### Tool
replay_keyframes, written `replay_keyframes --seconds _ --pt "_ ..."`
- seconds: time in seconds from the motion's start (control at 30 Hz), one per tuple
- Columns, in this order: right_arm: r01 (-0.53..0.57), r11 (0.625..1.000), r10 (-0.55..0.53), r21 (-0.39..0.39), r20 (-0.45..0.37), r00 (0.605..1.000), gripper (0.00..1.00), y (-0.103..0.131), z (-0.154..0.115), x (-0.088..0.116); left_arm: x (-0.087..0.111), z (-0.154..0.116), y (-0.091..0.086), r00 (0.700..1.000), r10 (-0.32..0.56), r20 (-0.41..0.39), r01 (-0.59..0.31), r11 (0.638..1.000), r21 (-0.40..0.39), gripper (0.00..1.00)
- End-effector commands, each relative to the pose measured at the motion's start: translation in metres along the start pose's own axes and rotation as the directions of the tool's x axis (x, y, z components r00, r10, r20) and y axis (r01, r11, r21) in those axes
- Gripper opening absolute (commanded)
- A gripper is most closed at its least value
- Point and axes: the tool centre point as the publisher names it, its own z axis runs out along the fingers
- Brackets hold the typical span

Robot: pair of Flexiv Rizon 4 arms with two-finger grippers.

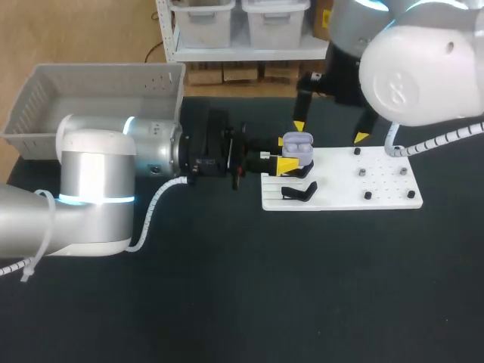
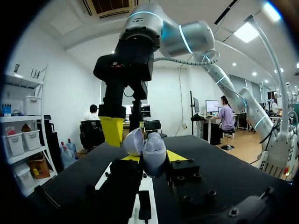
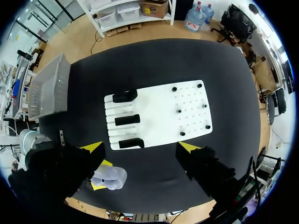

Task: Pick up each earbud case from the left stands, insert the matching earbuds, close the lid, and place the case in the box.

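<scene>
**First case in hand, lid open**

Your left gripper (image 1: 284, 154) is clamped on the lavender case (image 1: 298, 144), holding it over the left end of the white board (image 1: 378, 198) with the lid up. Your right gripper (image 1: 330, 131) hangs just above it, fingers apart and holding nothing. Two earbuds sit inside. Judging by this, closing the lid and carrying the case to the grey box (image 1: 45, 91) at far left remain.

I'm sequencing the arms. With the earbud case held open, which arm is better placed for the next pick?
Probably right. The left claw is shut on the open earbud case, so it is occupied. The right claw is open and empty, hanging above the white board.
</scene>
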Motion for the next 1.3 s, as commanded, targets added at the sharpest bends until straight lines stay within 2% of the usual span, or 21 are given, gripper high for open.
replay_keyframes --seconds 0.03,0.4,0.47,0.57,0.6,0.63,0.67,0.73,0.8,0.93,1.07,1.17,1.3 --pt "0.001 1.000 -0.001 -0.003 -0.009 1.000 1.00 -0.002 -0.003 0.009 0.001 0.000 -0.001 1.000 0.003 0.002 -0.003 1.000 -0.004 0.00" --pt "0.009 1.000 -0.009 -0.002 -0.043 0.999 1.00 -0.003 -0.002 0.027 0.001 0.000 -0.001 1.000 0.003 0.002 -0.003 1.000 -0.004 0.00" --pt "0.008 1.000 -0.008 0.003 0.007 1.000 1.00 -0.005 -0.006 0.027 0.001 0.000 -0.001 1.000 0.003 0.002 -0.003 1.000 -0.004 0.00" --pt "0.015 1.000 -0.014 -0.008 0.130 0.991 1.00 -0.008 -0.019 0.023 0.001 0.000 -0.001 1.000 0.003 0.002 -0.003 1.000 -0.004 0.00" --pt "0.048 0.999 -0.045 -0.013 0.181 0.982 1.00 -0.009 -0.025 0.023 0.001 0.000 -0.001 1.000 0.003 0.002 -0.003 1.000 -0.004 0.00" --pt "0.070 0.997 -0.073 0.022 0.220 0.973 1.00 -0.009 -0.031 0.024 0.001 0.000 -0.001 1.000 0.003 0.002 -0.003 1.000 -0.004 0.00" --pt "0.085 0.992 -0.106 0.094 0.250 0.962 1.00 -0.009 -0.038 0.028 0.001 0.000 -0.001 1.000 0.003 0.002 -0.003 1.000 -0.004 0.00" --pt "0.100 0.994 -0.108 0.041 0.294 0.950 1.00 -0.010 -0.054 0.037 0.001 0.000 -0.001 1.000 0.003 0.002 -0.003 1.000 -0.004 0.00" --pt "0.171 0.985 -0.167 0.017 0.324 0.931 1.00 -0.010 -0.066 0.049 0.001 0.000 -0.001 1.000 0.003 0.002 -0.003 1.000 -0.004 0.00" --pt "0.221 0.974 -0.194 -0.042 0.336 0.922 1.00 -0.014 -0.077 0.069 0.000 -0.002 -0.001 1.000 -0.006 -0.013 0.005 1.000 -0.013 0.00" --pt "0.222 0.966 -0.161 -0.134 0.361 0.919 1.00 -0.026 -0.082 0.080 -0.005 -0.012 -0.003 0.997 -0.054 -0.056 0.050 0.995 -0.086 0.00" --pt "0.206 0.955 -0.112 -0.214 0.383 0.917 1.00 -0.033 -0.085 0.084 -0.013 -0.023 -0.007 0.995 -0.059 -0.075 0.049 0.989 -0.139 0.00" --pt "0.206 0.955 -0.112 -0.214 0.383 0.917 1.00 -0.033 -0.085 0.084 -0.031 -0.043 -0.009 0.995 -0.031 -0.093 0.010 0.976 -0.216 0.00"
